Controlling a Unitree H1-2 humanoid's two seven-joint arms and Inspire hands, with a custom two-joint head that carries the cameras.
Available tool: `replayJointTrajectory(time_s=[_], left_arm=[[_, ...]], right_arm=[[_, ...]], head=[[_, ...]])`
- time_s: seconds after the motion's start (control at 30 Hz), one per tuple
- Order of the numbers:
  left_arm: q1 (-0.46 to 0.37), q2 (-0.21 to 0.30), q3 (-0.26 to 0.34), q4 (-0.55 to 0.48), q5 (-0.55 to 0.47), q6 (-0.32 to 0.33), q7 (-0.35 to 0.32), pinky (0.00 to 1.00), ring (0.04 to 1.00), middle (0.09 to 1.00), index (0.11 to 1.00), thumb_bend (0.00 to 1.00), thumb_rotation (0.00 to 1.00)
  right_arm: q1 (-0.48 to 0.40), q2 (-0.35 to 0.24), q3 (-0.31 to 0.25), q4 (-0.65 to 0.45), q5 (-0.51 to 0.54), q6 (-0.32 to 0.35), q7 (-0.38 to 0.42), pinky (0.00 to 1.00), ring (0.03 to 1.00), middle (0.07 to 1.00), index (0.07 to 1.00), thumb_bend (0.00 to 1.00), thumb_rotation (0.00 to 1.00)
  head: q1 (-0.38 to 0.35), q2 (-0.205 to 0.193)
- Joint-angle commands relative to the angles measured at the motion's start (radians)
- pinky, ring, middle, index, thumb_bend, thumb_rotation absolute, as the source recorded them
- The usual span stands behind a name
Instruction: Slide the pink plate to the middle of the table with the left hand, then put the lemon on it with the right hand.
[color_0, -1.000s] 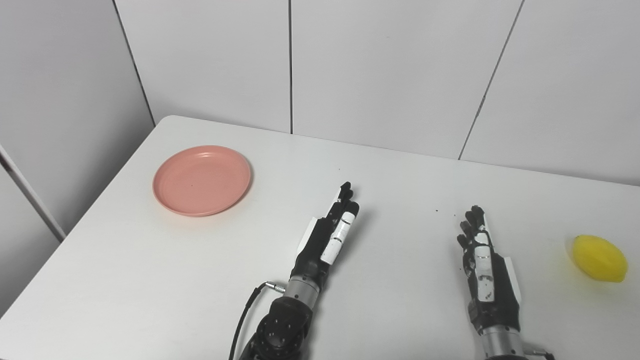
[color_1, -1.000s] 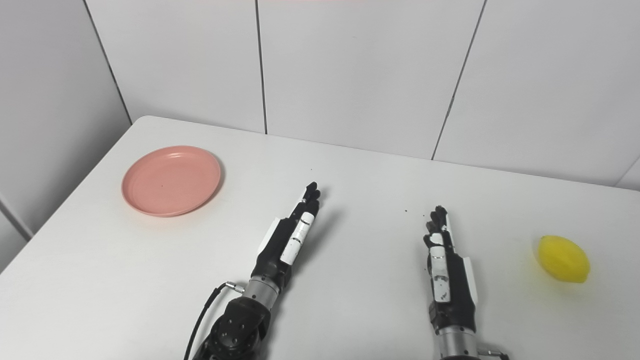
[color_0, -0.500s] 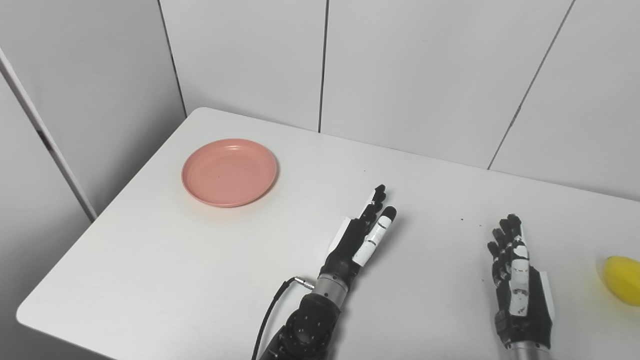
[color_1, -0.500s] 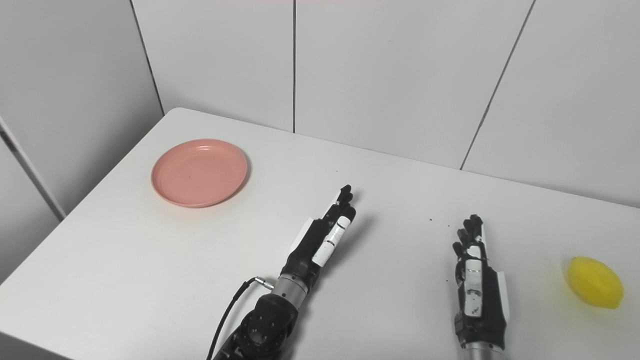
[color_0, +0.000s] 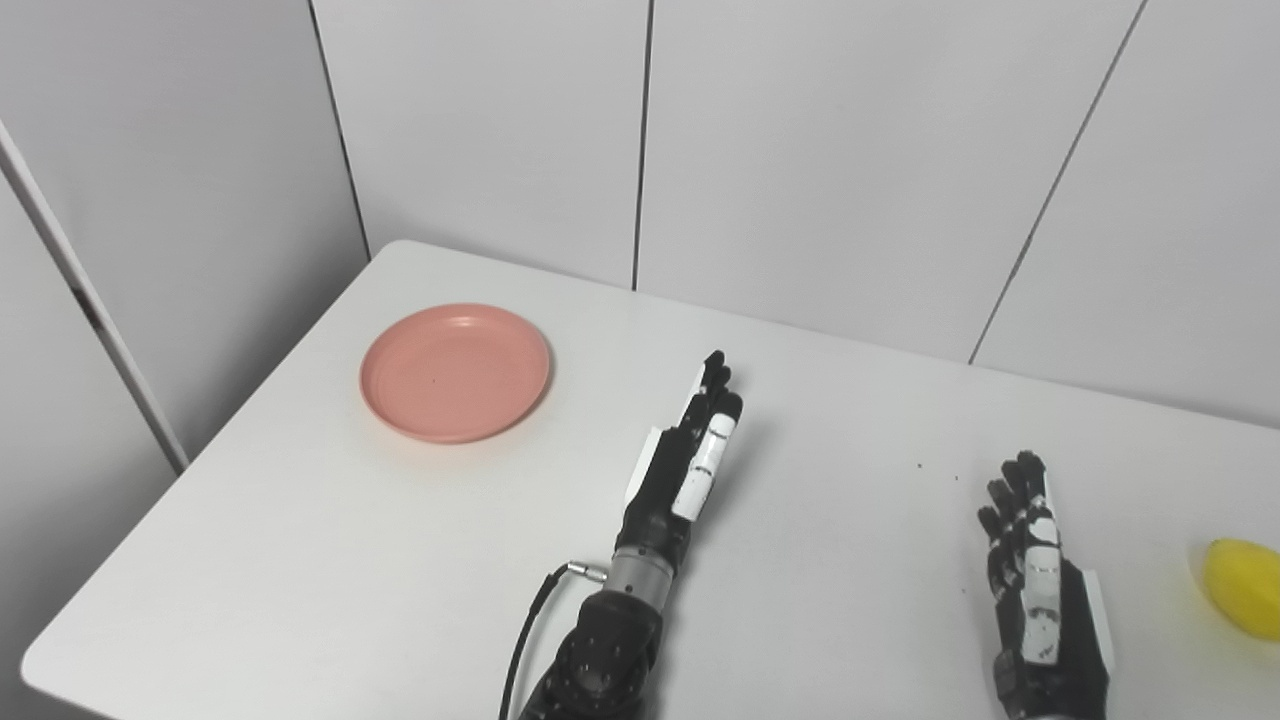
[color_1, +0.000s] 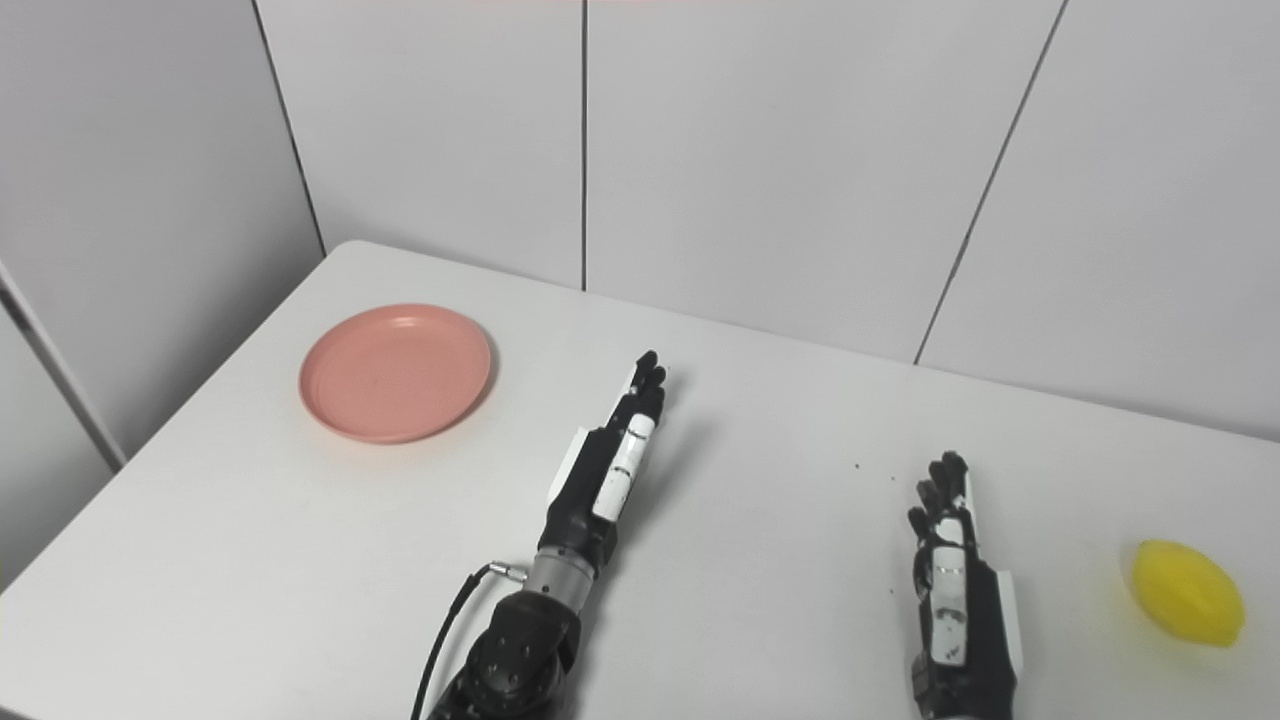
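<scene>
Reached further forward with left robot hand (color_1: 610, 470), empty, fingers straight; next: hook far rim of round pink plastic plate (color_1: 396, 372) (right robot hand (color_1: 955, 590) idle, open).

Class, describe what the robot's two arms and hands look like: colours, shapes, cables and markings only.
Both hands are black with white panels along the fingers and a white plate at the side. The left hand joins a silver metal wrist ring, then a rounded black forearm dotted with small holes; a thin black cable with a silver plug enters at the wrist. The right hand matches it; its forearm is out of view.
</scene>
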Motion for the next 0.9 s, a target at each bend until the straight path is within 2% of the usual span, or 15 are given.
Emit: replayJointTrajectory(time_s=[0.0,0.13,0.3,0.43,0.57,0.73,0.87], left_arm=[[-0.049,0.022,-0.002,-0.027,0.008,-0.041,-0.014,0.98,0.993,0.990,0.986,0.64,1.00],[-0.071,0.062,-0.005,-0.031,0.021,-0.049,-0.024,0.95,0.970,0.967,0.963,0.66,1.00],[-0.101,0.083,0.016,-0.044,0.027,-0.039,-0.003,0.89,0.904,0.917,0.916,0.65,1.00],[-0.139,0.099,0.058,-0.040,0.038,-0.052,0.031,0.84,0.856,0.870,0.868,0.65,1.00],[-0.171,0.107,0.110,-0.032,0.018,-0.080,0.066,0.76,0.776,0.800,0.797,0.64,1.00],[-0.204,0.127,0.176,-0.037,0.012,-0.099,0.111,0.64,0.680,0.699,0.692,0.70,1.00],[-0.216,0.148,0.221,-0.066,-0.015,-0.086,0.130,0.60,0.635,0.652,0.640,0.74,1.00]], right_arm=[[0.002,0.008,0.001,0.026,-0.002,-0.057,0.003,1.00,1.000,1.000,1.000,0.66,1.00],[-0.003,0.010,0.003,0.043,-0.016,-0.074,-0.001,1.00,1.000,1.000,1.000,0.65,1.00],[-0.007,0.011,0.003,0.060,-0.026,-0.096,0.002,1.00,1.000,1.000,1.000,0.63,1.00],[-0.005,0.014,0.000,0.056,-0.018,-0.086,0.003,1.00,1.000,1.000,1.000,0.64,1.00],[-0.003,0.012,0.002,0.050,-0.019,-0.081,0.005,1.00,1.000,1.000,1.000,0.64,1.00],[0.001,0.012,0.005,0.034,-0.017,-0.061,0.008,1.00,1.000,1.000,1.000,0.59,1.00],[0.004,0.010,0.010,0.019,-0.024,-0.046,0.008,1.00,1.000,1.000,1.000,0.56,1.00]], head=[[-0.002,-0.006],[-0.002,-0.021],[-0.002,-0.033],[0.010,-0.040],[0.016,-0.044],[0.029,-0.051],[0.032,-0.055]])
